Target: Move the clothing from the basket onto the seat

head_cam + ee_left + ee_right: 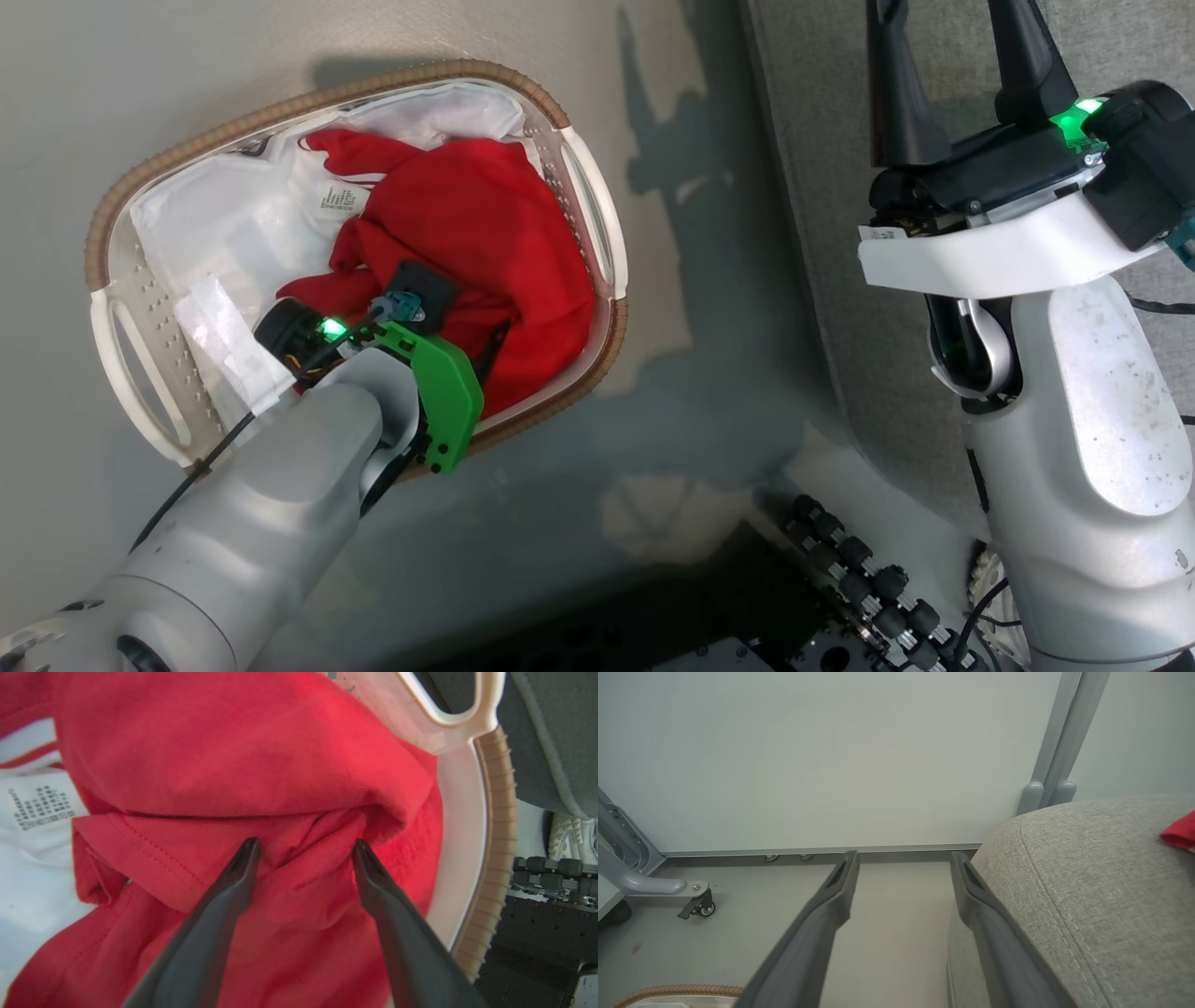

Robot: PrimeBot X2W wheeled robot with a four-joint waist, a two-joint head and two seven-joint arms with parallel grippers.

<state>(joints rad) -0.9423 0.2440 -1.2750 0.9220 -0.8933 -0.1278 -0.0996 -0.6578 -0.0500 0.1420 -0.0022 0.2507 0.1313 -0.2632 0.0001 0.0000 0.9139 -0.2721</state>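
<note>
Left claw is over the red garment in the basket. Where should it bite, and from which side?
Probably the bunched fold of the red garment between the tips of the open left claw, coming down at a slant from the robot's side. That ridge stands up from the pile, so the claw can close across it; the basket wall blocks a level approach.

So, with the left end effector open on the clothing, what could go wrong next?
1. The left end effector straddles only a small fold of the clothing; a shallow pinch may slip.
2. The clothing lies against the basket wall, so the lift may tug the basket or its liner.
</note>
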